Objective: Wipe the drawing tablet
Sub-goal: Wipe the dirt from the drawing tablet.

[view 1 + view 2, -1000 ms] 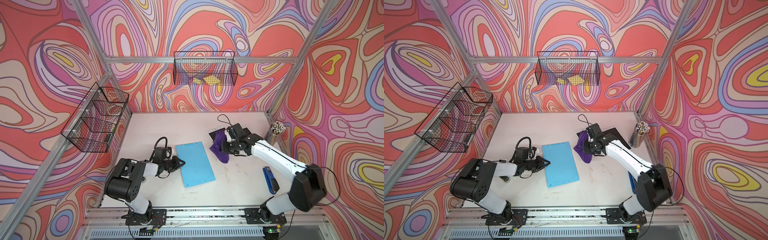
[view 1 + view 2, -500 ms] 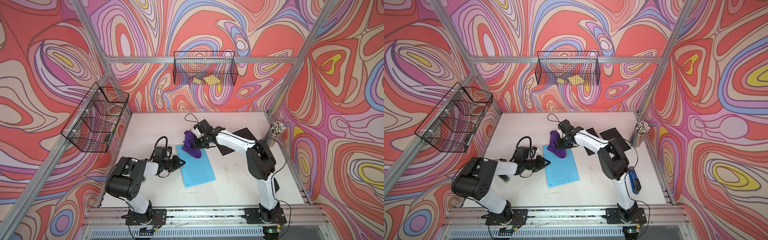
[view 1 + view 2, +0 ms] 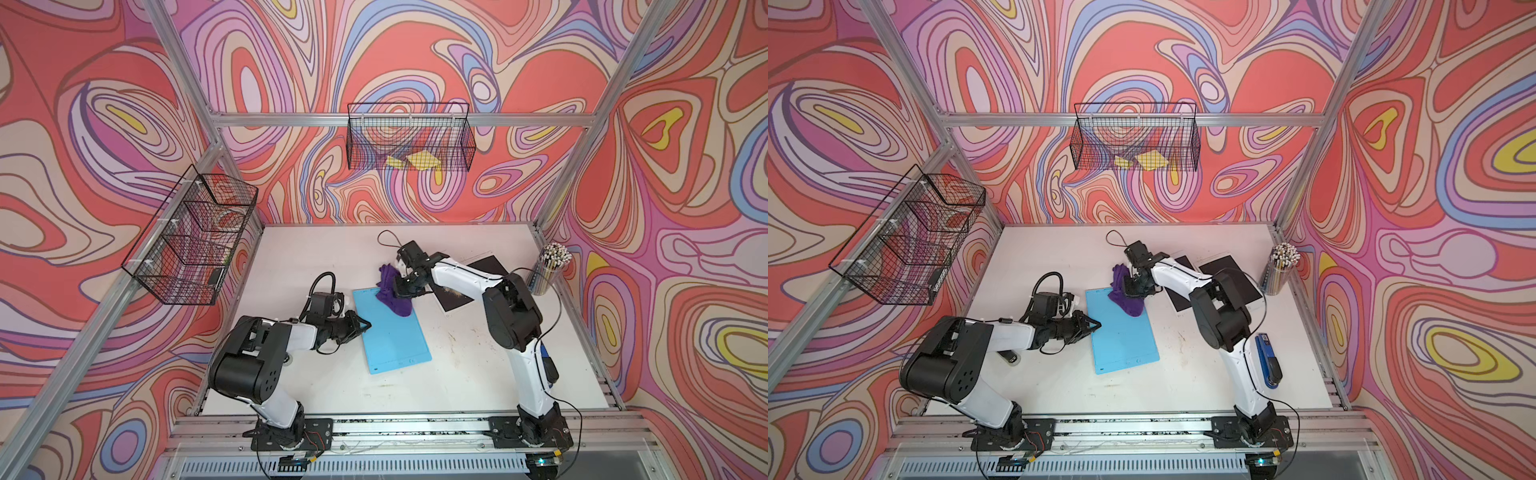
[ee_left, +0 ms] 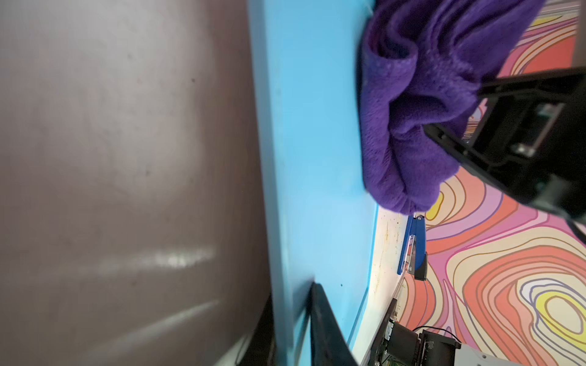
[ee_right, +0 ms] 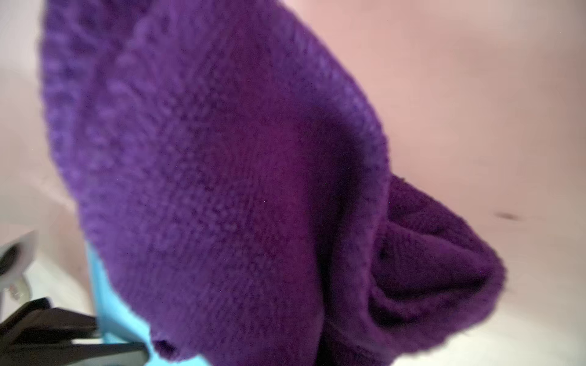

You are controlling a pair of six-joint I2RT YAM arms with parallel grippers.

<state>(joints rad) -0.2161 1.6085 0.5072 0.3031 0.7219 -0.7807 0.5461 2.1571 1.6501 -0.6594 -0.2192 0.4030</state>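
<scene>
With the right gripper [image 3: 401, 286] clamped on the purple cloth [image 3: 392, 299] at the far end of the blue drawing tablet [image 3: 395, 345] lying between the arms, press flat and drag toward its near end in overlapping passes while the left gripper [image 3: 365, 324] pinches its left edge steady.

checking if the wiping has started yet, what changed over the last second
The right gripper, shut on the purple cloth, carried it leftward from beside the right edge of the tablet onto its far end, across to the far-left corner and partway back. Nothing was picked up or let go. The left gripper stays closed on the tablet's left edge, and the tablet has not moved.
</scene>
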